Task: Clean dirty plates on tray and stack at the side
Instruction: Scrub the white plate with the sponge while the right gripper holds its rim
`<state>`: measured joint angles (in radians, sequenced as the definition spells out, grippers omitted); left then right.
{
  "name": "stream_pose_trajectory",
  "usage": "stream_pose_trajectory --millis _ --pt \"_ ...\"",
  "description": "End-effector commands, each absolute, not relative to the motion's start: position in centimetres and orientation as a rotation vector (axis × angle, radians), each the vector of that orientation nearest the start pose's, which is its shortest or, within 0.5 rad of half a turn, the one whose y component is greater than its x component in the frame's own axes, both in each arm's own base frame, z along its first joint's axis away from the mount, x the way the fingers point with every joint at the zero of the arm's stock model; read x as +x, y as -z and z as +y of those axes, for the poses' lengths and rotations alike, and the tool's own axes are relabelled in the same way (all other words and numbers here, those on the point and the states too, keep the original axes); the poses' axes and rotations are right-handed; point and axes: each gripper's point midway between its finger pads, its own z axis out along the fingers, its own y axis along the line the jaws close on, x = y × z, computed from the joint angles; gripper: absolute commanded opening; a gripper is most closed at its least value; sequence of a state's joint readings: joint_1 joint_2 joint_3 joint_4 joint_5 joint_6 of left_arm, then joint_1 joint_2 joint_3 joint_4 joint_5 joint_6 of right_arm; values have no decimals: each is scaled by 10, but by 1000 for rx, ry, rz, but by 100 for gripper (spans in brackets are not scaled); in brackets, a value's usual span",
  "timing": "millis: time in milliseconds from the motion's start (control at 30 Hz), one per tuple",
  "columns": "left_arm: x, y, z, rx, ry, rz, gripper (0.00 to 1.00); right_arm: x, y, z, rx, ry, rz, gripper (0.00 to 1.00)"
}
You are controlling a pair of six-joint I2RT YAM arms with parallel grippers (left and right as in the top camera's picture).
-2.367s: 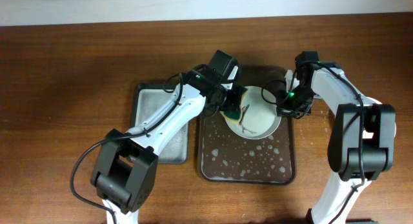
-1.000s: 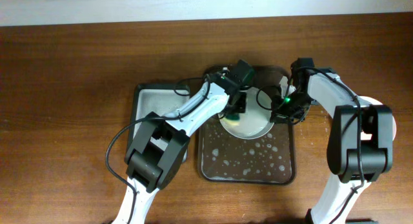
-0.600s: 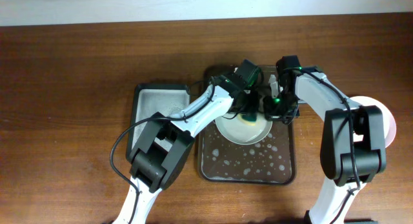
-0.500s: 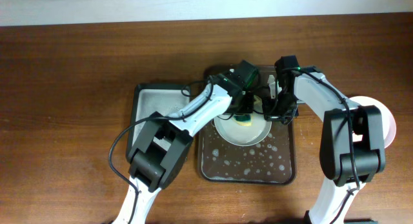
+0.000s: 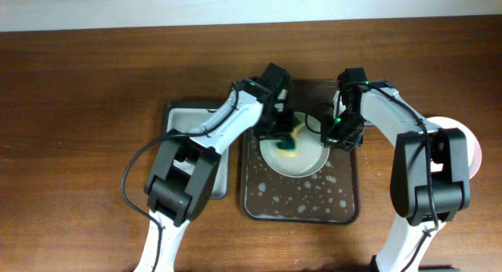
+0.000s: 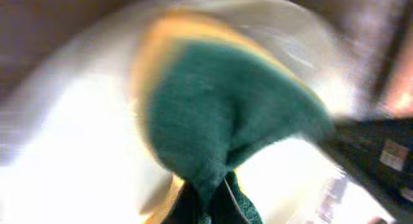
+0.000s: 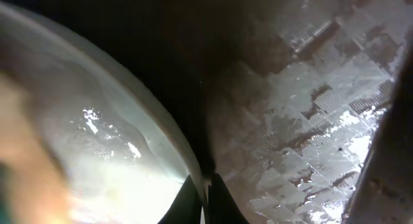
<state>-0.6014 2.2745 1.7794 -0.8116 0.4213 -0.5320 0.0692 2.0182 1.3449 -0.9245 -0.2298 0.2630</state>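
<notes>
A white plate (image 5: 298, 156) lies tilted at the back of the dark brown tray (image 5: 298, 200), which is wet with soap foam. My left gripper (image 5: 281, 136) is shut on a green-yellow sponge (image 5: 289, 143) and presses it on the plate's left part. In the left wrist view the sponge (image 6: 226, 114) fills the middle over the plate (image 6: 58, 159), blurred. My right gripper (image 5: 330, 136) is shut on the plate's right rim. The right wrist view shows its fingertips (image 7: 216, 201) pinching the rim (image 7: 184, 153) above the tray (image 7: 303, 121). A pinkish plate (image 5: 475, 150) lies at the far right, partly hidden by the right arm.
A grey rectangular tray (image 5: 184, 139) stands left of the brown tray, a narrow gap away, partly under the left arm. Brown table wood (image 5: 78, 107) surrounds both trays. A pale wall edge runs along the back.
My left gripper has swept the sponge across the plate, right then back to the left. The dark smears seen earlier are gone. My right gripper shifted left and keeps its hold on the rim.
</notes>
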Motion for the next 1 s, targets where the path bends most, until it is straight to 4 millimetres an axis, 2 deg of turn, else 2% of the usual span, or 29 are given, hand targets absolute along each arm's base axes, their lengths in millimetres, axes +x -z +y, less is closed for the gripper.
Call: stream_pose_trajectory --millis 0,67,167,333,433,533,667,800,900,967 --pt "310 -37 -397 392 1084 3088 0 341 19 42 613 -220 3201 4" --pt "300 -36 -403 418 1076 3100 0 343 18 42 655 -260 3189 4" --pt "303 -30 -397 385 982 3118 0 344 17 42 678 -306 3181 4" --pt "330 -6 -345 262 531 3134 0 345 17 36 709 -332 3172 4" --pt "344 -3 -332 294 430 3088 0 344 17 36 646 -335 3184 4" --pt "359 3 -301 338 139 3024 0 343 17 36 594 -337 3195 4" --pt "366 1 -254 321 -244 2970 0 342 17 36 586 -336 3203 4" --pt "375 -8 -225 295 -485 2888 0 342 17 36 547 -338 3208 4" --pt "378 -12 -219 294 -540 2859 0 340 16 36 492 -340 3218 4" --pt "373 -14 -233 294 -423 2913 0 340 16 36 476 -342 3219 4"
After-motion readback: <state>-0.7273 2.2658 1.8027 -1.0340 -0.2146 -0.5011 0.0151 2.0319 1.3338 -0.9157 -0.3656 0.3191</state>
